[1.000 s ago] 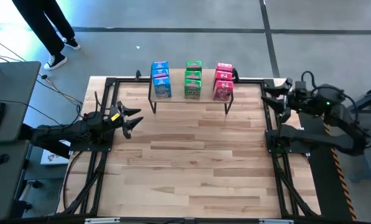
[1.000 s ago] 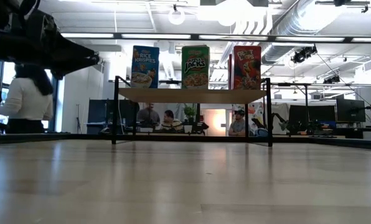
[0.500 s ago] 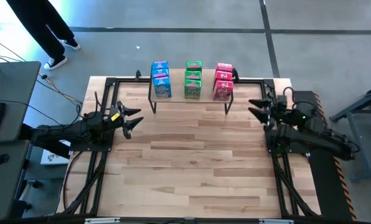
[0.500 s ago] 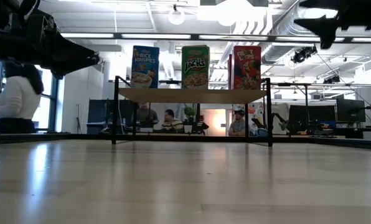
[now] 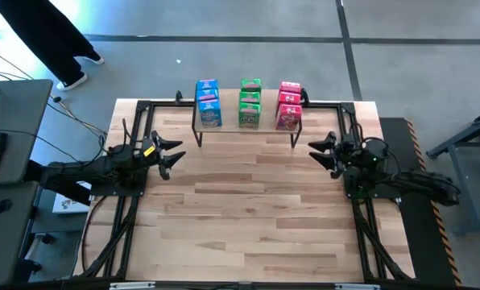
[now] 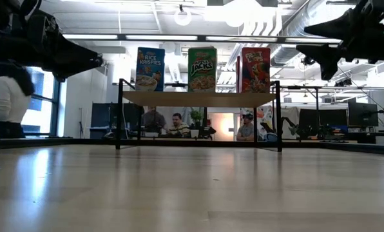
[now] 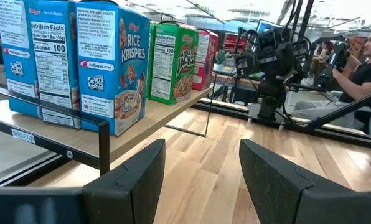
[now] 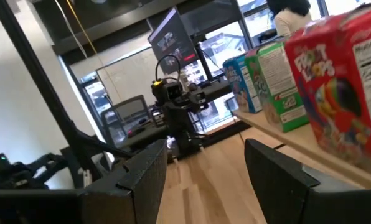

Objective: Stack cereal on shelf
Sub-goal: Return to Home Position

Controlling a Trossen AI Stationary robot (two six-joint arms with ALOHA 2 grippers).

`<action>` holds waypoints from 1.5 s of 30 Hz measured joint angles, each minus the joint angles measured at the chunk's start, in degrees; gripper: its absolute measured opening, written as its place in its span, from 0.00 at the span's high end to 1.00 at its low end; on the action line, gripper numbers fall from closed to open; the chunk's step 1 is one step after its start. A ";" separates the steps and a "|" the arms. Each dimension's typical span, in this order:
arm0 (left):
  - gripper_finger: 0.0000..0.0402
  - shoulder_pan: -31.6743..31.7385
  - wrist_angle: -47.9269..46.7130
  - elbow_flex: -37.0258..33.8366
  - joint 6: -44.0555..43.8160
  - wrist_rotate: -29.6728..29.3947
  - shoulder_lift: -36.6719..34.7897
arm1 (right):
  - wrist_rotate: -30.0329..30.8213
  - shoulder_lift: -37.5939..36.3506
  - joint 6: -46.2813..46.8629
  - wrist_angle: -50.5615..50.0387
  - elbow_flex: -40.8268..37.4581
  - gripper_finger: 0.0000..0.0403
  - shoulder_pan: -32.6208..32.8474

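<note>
Centrally, the cereal boxes (image 6: 201, 69) stand on the shelf (image 6: 198, 98), between and well apart from the left gripper (image 5: 172, 157) and right gripper (image 5: 320, 150), both spread and empty.

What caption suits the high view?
Cereal boxes in blue, green and red rows on the shelf; left tool and right tool open, empty.

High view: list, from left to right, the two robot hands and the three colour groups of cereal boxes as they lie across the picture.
Order: left hand → blue cereal boxes → green cereal boxes → red cereal boxes → right hand.
</note>
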 joint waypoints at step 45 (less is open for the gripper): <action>0.51 -0.02 0.00 0.02 8.55 0.02 0.00 | 0.98 0.17 -7.63 -11.51 -2.92 0.48 4.67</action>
